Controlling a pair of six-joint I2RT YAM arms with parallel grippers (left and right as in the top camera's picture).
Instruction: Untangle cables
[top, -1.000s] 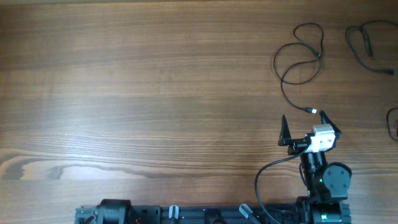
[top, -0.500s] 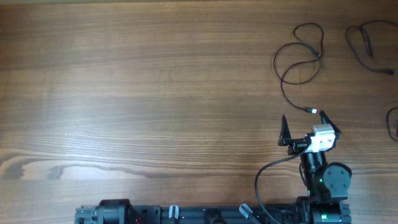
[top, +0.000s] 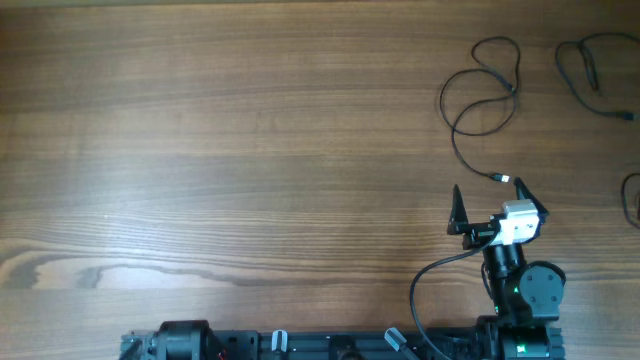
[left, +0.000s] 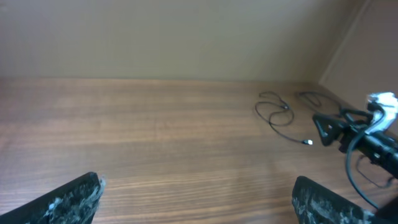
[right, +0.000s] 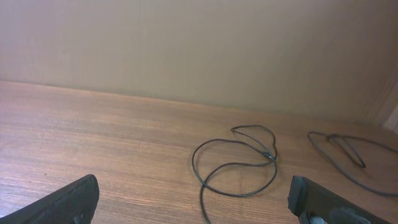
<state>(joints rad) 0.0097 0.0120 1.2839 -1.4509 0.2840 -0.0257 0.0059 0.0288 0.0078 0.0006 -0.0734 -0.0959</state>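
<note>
Nothing was moved since earlier, tbh: left tool (left: 196, 183) and right tool (top: 488, 192) were held wide open, empty. All cables (top: 480, 85) were laid apart at the bench's (top: 200, 150) far right. If grabbed carelessly, one loop could be dragged onto its neighbour.

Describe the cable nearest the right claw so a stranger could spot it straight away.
Look to the right-hand end of the wooden table, just beyond the open right claw. The leftmost cable there is the one. Unlike the two cables further right, it lies in a double loop and ends in a silver plug tip beside the claw.
</note>
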